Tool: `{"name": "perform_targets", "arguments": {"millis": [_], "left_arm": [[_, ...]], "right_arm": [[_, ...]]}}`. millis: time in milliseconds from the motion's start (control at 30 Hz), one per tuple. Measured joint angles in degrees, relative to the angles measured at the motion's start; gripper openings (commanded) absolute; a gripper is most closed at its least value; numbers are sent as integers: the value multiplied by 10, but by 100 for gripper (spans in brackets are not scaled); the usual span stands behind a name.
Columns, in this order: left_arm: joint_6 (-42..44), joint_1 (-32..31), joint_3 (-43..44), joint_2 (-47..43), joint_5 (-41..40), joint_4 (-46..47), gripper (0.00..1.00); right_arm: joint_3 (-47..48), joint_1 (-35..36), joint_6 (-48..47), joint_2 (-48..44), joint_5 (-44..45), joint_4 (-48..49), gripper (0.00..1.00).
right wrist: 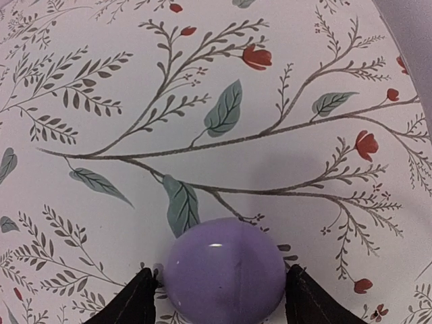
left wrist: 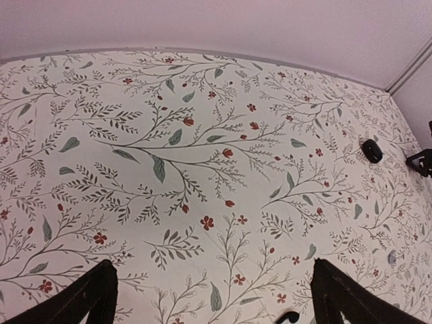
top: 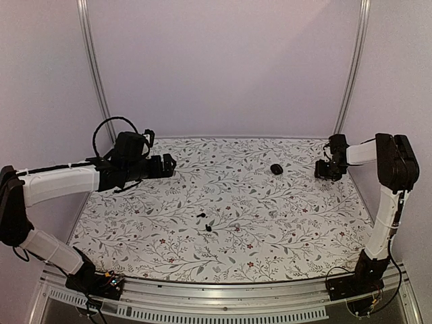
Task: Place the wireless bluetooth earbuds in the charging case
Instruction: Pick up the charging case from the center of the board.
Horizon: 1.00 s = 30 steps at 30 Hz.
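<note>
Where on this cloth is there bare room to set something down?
Bare cloth runs wide from the earbuds to the near right corner, and along the far edge between the left pincer and the charging case. Crowded: the gap from case to right pincer, which straddles a lavender round piece.

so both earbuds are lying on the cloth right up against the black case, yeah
Not against it. Both earbuds lie on the cloth, but clear of the black case, with bare cloth between them, as the top external view shows.
</note>
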Motion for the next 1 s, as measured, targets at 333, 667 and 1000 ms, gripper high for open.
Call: {"name": "perform_targets", "arguments": {"millis": [333,667,1000], "left_arm": [[1,-1,0,2,-8,1,100],[14,-1,-6,11,9,17,100],[31,-2,-77,-5,140,108,100]], "right_arm": [[7,2,-9,3,-6,-9,43],[7,43,-28,2,-34,-3,32],[-35,234,-72,-106,-82,16,27]]}}
